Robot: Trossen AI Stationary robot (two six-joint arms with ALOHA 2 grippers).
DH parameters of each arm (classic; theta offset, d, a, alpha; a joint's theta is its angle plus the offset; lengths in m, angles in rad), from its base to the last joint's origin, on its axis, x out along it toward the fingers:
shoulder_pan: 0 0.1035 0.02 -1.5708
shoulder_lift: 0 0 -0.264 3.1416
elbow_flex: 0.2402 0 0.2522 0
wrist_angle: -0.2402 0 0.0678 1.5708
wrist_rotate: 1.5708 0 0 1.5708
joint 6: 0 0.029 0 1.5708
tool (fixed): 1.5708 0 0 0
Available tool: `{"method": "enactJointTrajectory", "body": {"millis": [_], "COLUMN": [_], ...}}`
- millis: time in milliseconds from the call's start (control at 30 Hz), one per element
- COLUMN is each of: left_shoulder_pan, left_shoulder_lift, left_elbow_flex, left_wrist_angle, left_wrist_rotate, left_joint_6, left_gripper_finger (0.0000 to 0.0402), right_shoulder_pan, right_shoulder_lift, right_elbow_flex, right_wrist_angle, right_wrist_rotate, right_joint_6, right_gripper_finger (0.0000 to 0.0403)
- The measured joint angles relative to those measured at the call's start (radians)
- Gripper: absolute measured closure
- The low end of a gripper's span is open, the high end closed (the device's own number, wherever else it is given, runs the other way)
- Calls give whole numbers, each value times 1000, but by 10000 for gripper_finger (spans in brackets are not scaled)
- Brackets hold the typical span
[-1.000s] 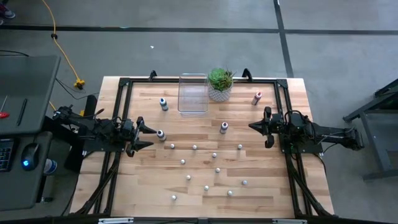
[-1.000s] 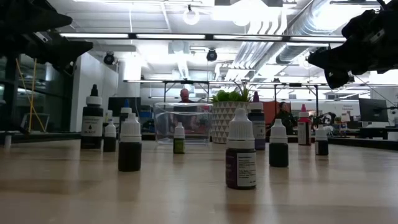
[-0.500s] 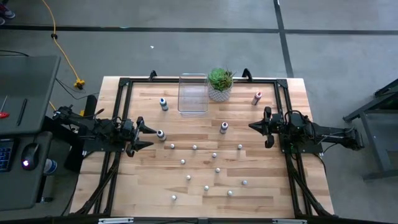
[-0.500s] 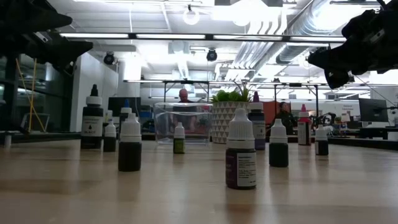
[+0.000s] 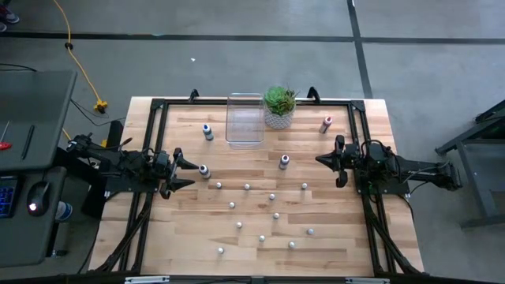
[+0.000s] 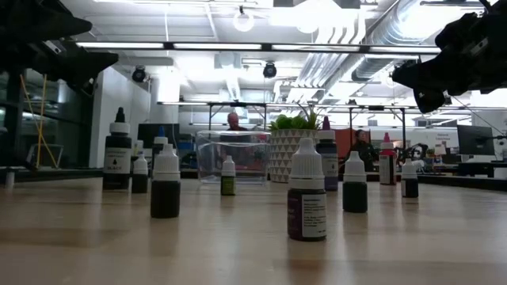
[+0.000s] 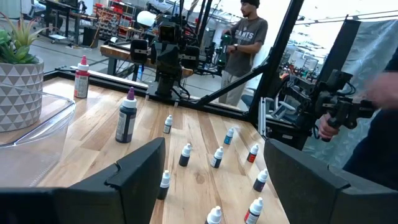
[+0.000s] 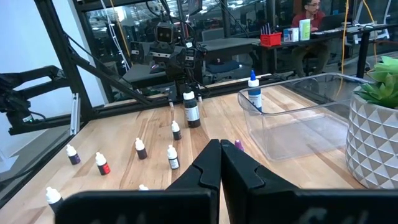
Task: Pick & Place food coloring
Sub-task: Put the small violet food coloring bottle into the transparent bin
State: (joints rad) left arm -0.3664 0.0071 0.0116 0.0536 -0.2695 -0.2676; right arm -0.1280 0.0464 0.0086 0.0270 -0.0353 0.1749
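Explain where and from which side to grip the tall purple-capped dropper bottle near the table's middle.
Grip the tall purple-capped dropper bottle across its straight dark body, below the tapered cap, coming level from the right arm's side. It stands upright with bare wood around it, and the shut right hand points at it, so would need opening. The left hand waits open, farther off.

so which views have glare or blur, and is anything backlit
Low view: bright ceiling lights leave both arms as dark silhouettes, and the nearest bottle is sharp while the room behind is soft. Left wrist view: a person's hand is motion-blurred. High view: even light, no glare.
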Motion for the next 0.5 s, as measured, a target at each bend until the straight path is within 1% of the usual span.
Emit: {"method": "enactJointTrajectory", "body": {"millis": [333,400,500], "left_shoulder_pan": [0,0,0], "left_shoulder_lift": [0,0,0], "left_elbow_flex": [0,0,0], "left_wrist_angle": [0,0,0], "left_wrist_rotate": [0,0,0], "left_joint_6": [0,0,0], "left_gripper_finger": [130,130,130], "right_shoulder_pan": [0,0,0], "right_shoulder_lift": [0,10,57], "right_elbow_flex": [1,28,127], "right_wrist_angle": [-1,-56,-221], "right_wrist_rotate": [1,1,1], "right_joint_6": [0,-13,-75], "right_gripper_finger": [402,402,402]}}
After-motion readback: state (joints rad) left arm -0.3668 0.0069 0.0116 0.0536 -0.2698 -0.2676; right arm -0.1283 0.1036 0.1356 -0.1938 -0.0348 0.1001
